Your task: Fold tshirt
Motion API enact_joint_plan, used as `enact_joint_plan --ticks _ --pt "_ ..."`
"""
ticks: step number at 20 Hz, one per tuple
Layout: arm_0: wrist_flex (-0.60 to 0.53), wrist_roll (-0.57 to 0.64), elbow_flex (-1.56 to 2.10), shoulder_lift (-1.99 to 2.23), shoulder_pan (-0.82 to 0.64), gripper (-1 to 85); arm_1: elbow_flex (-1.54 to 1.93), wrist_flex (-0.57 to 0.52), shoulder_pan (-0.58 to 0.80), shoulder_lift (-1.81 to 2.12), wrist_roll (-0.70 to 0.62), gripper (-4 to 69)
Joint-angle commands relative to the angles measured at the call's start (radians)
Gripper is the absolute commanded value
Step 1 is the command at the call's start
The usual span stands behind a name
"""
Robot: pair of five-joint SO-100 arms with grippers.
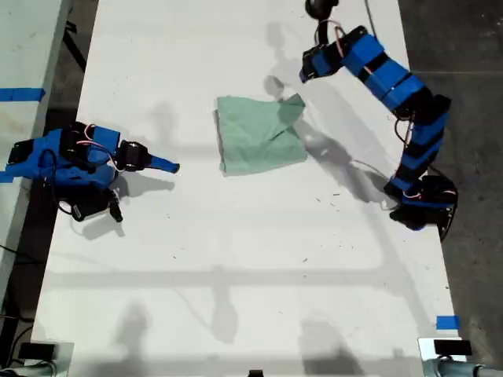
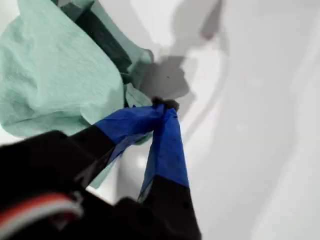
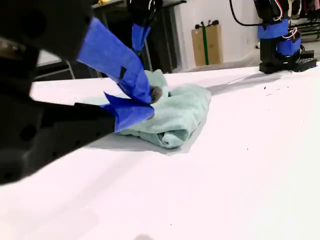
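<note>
tshirt point(image 1: 258, 137): mint green, bunched into a rough folded square near the middle of the white table point(image 1: 236, 275), a bit toward the far side in the exterior view. One corner is flipped up and over at its far right in that view, so it's lumpy, not flat.

my first gripper point(image 2: 162, 107): up off the table just past the shirt's far-right corner in the exterior view, on the arm point(image 1: 393, 86) that reaches in from that view's right. The blue-taped jaws are pretty much pinched together at the tips. There's cloth right beside and under them in the wrist view, but I honestly can't tell if any of it is caught between them.

my second gripper point(image 3: 142, 102): low over the table at the exterior view's left, pointing at the shirt and well apart from it. Jaws closed tip to tip with nothing in them.

blue tape point(image 1: 446, 322): small marker near the table's right edge in the exterior view, near end.
</note>
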Motion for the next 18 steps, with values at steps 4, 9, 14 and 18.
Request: enact_joint_plan --ticks 4,9,14,18 --pt "0.066 -0.143 0.011 0.101 -0.002 3.1 0.5 0.055 -0.084 0.637 0.071 -1.4" --pt "0.123 -0.189 0.011 0.103 0.002 3.7 1.065 0.043 -0.408 1.131 0.371 -1.4" --pt "0.123 -0.19 0.011 0.103 0.02 6.2 1.376 -0.049 -0.52 1.336 0.483 -1.3" --pt "0.123 -0.19 0.011 0.103 0.025 10.4 1.293 -0.21 -0.318 1.106 0.305 -1.3"
